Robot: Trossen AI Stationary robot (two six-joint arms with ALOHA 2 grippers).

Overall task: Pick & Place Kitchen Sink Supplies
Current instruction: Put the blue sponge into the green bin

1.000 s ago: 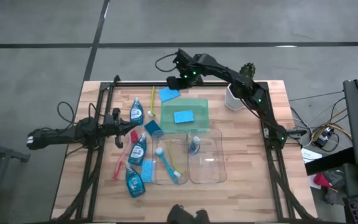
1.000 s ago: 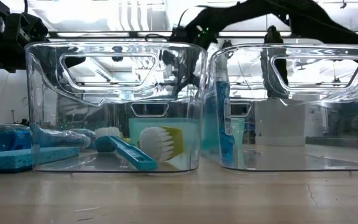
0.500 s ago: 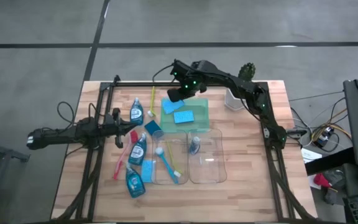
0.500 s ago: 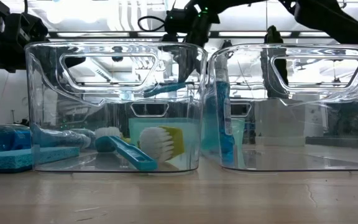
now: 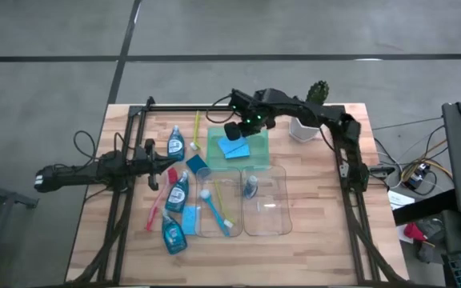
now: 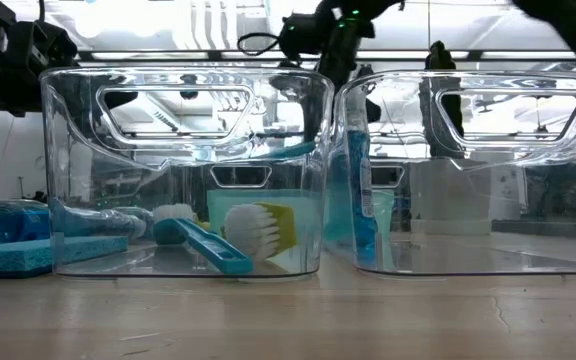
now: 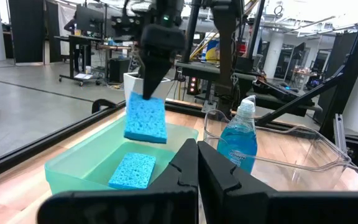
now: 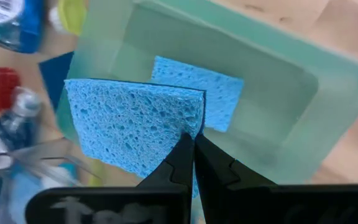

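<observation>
Right claw [image 5: 234, 136] closed on one corner of a blue sponge [image 7: 145, 118], which hangs above the green tray [image 5: 259, 134] where a second sponge [image 7: 132, 170] already lies; the left claw [image 7: 197, 163], fingers together and empty, waits at the worktop's [image 5: 318, 240] left side. The sponge looks light, soft and porous, so an edge pinch should hold it. Visible count from above: four bottles, one in the right clear bin [image 5: 266, 210]; four sponges; brushes hard to count, at least four.
</observation>
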